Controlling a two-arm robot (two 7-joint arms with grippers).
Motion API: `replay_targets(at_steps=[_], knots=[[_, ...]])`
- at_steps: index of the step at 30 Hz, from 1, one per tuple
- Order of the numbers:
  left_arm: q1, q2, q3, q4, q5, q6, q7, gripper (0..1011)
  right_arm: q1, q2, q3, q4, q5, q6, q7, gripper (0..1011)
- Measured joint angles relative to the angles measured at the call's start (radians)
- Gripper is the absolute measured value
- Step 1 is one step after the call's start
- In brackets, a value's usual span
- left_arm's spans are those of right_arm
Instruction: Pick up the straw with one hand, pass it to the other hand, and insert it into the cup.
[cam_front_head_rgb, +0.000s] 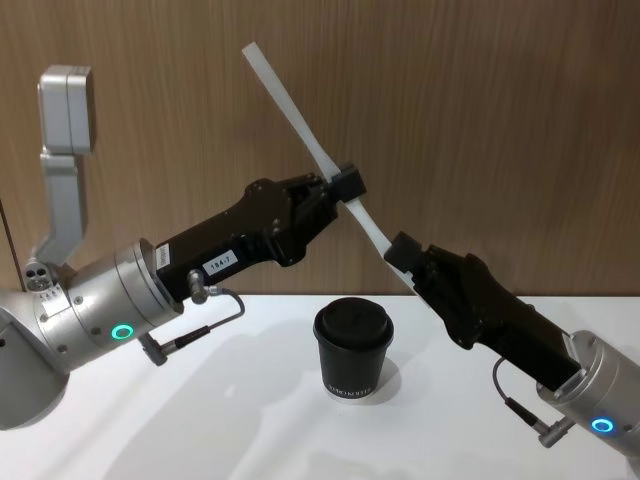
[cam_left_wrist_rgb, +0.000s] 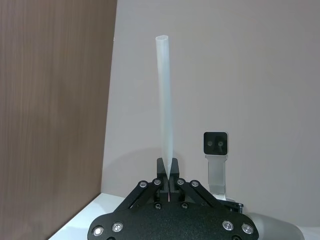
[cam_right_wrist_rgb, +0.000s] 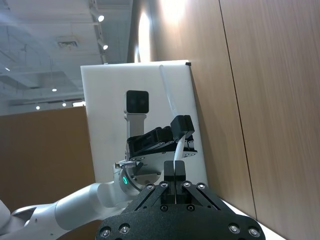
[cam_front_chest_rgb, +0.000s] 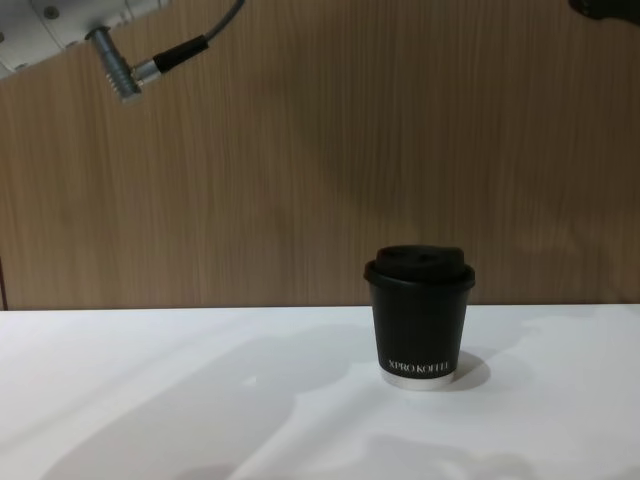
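High above the table, the thin white straw slants up and to the left. My left gripper reaches in from the left and is shut on the straw about midway along it; the left wrist view shows the straw rising from its closed fingers. My right gripper comes up from the lower right and is shut on the straw's lower end, just below the left gripper. In the right wrist view the straw runs from my right gripper up through the left gripper. The black lidded cup stands upright on the table below both grippers.
The white table ends at a wood-panelled wall close behind the cup. Both silver arms, with glowing rings and grey cables, hang over the table's left and right sides.
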Motion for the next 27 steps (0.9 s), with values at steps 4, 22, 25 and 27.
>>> replay_targets(at_steps=[4,22,25,27], knots=[[0.000,0.000,-0.001,0.000,-0.001,-0.001,0.001,7,0.000,0.000,0.000,0.000,0.000,0.000,0.000,52],[0.000,0.000,-0.001,0.000,-0.001,-0.001,0.001,8,0.000,0.000,0.000,0.000,0.000,0.000,0.000,587],[0.000,0.001,0.000,0.000,0.000,-0.001,0.002,8,0.000,0.000,0.000,0.000,0.000,0.000,0.000,702],[0.000,0.002,0.002,-0.002,0.004,-0.003,0.008,8,0.000,0.000,0.000,0.000,0.000,0.000,0.000,757]])
